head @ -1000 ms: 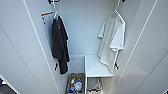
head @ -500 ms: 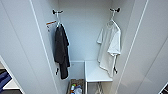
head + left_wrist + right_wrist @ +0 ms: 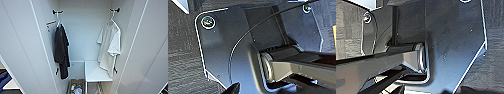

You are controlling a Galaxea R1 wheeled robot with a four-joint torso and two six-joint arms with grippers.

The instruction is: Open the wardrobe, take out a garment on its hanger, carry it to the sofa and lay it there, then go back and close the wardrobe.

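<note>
Already the tall white two-door wardrobe (image 3: pixel 82 37) is standing open, its flat doors swung wide to either side so that the white interior is facing the head camera squarely. Inside, the plain white short-sleeved T-shirt (image 3: pixel 109 47) is hanging on the right, draped from a thin pale hanger (image 3: pixel 111 20) whose hook is catching on a small dark peg high on the right inner wall; hanging that way, its soft fabric is falling loose, and its hem is reaching down in front of a white shelf (image 3: pixel 96 73) set low in the right half. Opposite it, well apart, a long black garment (image 3: pixel 61 51) is hanging from a matching dark peg (image 3: pixel 57 12) on the left wall, and that one is not the piece wanted. Below, between the two, a small open box of mixed coloured items (image 3: pixel 75 88) is sitting on the wardrobe floor. Both wrist cameras are looking along dark robot plates and jointed bars over grey carpet (image 3: pixel 183 50), which suggests the arms are hanging low by the base rather than reaching in; both claws are spread. Judging by this, the opening step is done and the T-shirt is not yet lifted from its peg.
</note>
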